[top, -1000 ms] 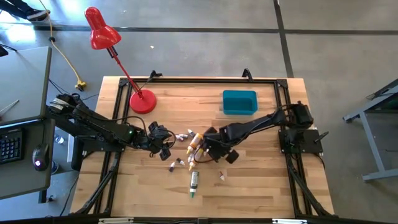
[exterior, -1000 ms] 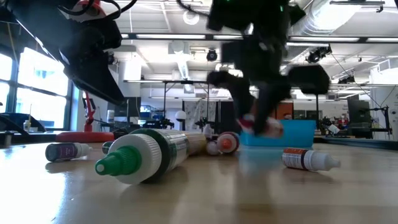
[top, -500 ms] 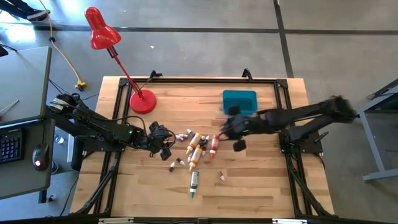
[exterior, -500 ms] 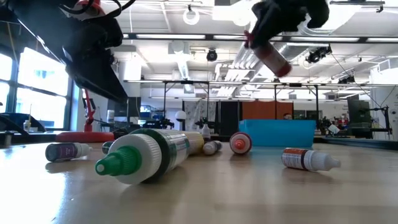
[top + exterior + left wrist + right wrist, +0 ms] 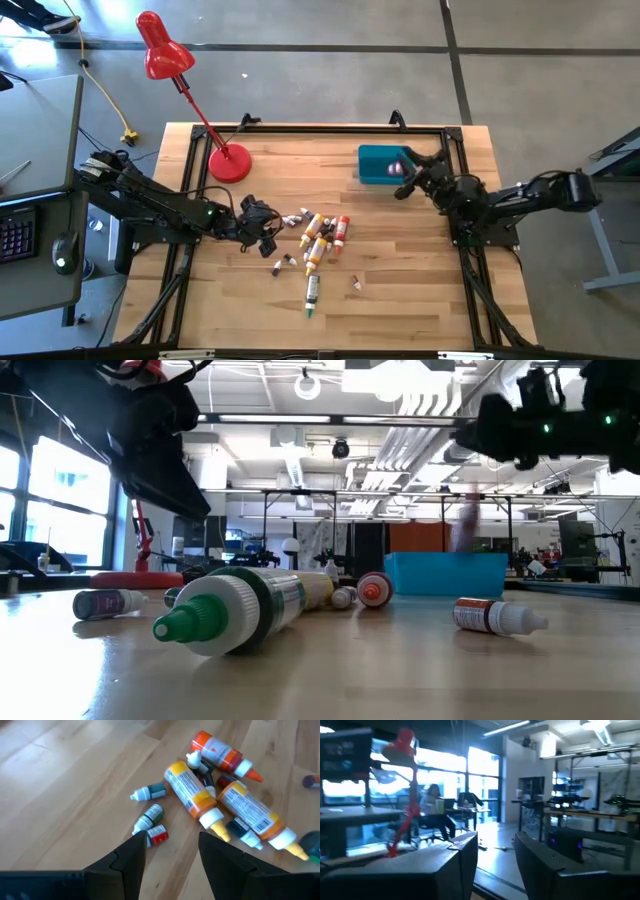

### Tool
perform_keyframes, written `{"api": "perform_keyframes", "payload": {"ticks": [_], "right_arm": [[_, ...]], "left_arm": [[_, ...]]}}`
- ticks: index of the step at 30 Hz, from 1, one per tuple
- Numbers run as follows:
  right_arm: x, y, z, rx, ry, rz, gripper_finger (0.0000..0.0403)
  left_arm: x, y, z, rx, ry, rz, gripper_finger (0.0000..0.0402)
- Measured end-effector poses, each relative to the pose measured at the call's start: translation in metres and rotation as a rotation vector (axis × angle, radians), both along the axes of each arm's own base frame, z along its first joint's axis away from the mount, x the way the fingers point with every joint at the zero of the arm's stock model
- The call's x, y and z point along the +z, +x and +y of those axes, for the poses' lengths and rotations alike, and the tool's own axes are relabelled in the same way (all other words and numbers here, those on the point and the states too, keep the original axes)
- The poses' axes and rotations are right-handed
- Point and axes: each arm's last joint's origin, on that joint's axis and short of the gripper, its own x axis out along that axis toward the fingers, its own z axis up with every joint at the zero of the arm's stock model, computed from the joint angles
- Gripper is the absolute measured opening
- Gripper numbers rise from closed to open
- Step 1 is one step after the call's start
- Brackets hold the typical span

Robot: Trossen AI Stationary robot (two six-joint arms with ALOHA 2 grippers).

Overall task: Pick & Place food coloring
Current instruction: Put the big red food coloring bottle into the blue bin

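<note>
Food coloring bottles [image 5: 318, 238] lie clustered mid-table, one now dropping blurred into the blue bin [image 5: 380, 163]. Right gripper [image 5: 408, 178] has swung from the cluster to the bin edge, fingers apart, empty. Left gripper [image 5: 262, 228] stays just beside the pile, fingers apart. Count: two yellow-orange, one red, one green-tipped tube [image 5: 312, 294], several tiny ones; one bin, one red lamp [image 5: 165, 50].

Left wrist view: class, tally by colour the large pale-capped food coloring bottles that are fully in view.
Yellow-orange plastic bottles: 2
Red-orange plastic bottle: 1
Total: 3
</note>
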Motion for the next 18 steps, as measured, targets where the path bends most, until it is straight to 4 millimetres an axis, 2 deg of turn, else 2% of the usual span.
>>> {"api": "perform_keyframes", "payload": {"ticks": [4, 10, 18], "right_arm": [[-0.005, -0.001, -0.013, -0.105, 0.017, 0.027, 0.0087], [-0.001, 0.008, -0.025, -0.105, -0.025, 0.081, 0.0051], [0.008, 0.015, -0.029, -0.117, -0.069, 0.097, 0.0036]], "left_arm": [[0.001, 0.000, 0.001, 0.037, 0.034, -0.014, 0.0179], [0.001, 0.000, 0.002, 0.048, 0.044, -0.018, 0.0179], [0.001, 0.000, 0.001, 0.037, 0.035, -0.012, 0.0179]]}}
